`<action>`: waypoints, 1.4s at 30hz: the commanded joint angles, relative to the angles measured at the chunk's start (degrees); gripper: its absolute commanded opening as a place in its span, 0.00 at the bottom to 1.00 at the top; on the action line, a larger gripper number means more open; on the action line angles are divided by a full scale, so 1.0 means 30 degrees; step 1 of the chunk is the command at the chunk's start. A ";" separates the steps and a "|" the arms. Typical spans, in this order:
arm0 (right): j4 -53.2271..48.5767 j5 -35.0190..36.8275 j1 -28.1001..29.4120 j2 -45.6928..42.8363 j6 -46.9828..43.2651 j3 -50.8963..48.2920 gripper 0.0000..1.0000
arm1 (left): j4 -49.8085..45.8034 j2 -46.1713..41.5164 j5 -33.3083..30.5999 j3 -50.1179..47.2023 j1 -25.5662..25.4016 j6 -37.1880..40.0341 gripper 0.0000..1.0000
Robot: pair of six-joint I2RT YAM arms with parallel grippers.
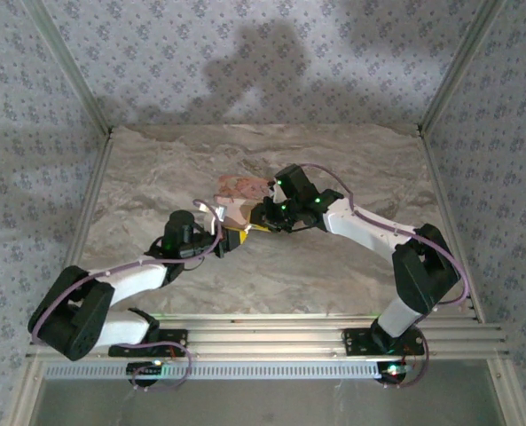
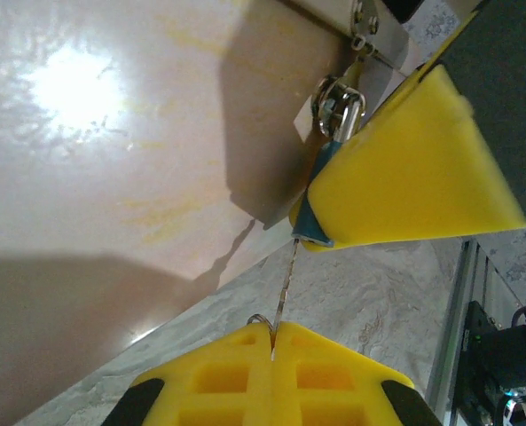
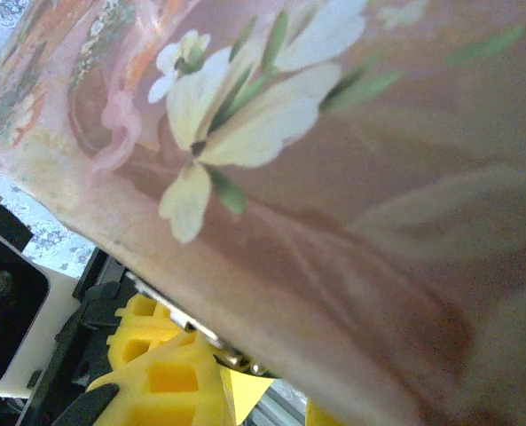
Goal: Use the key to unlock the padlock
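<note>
On the marbled tabletop [image 1: 333,275], ringed by flowered wallpaper [image 1: 245,53], the padlock [image 2: 312,224] hung against the floral box [image 1: 243,186]. Below the box, the left pincer [image 2: 271,330] pinched the key [image 2: 286,284]. The right pincer [image 1: 257,220] gripped the padlock.

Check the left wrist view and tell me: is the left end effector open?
No, the left end effector is pinched shut on a thin metal key.
</note>
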 commanded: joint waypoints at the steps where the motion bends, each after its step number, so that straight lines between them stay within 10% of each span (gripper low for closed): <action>1: 0.0804 -0.0576 0.0095 -0.0558 0.0300 0.0023 0.00 | 0.1325 0.0536 0.0477 0.0891 -0.0127 -0.0592 0.00; 42: 0.1117 -0.0662 -0.0036 -0.0851 0.0403 -0.0191 0.00 | 0.1269 -0.0881 0.0027 -0.0559 -0.0239 -0.0495 0.00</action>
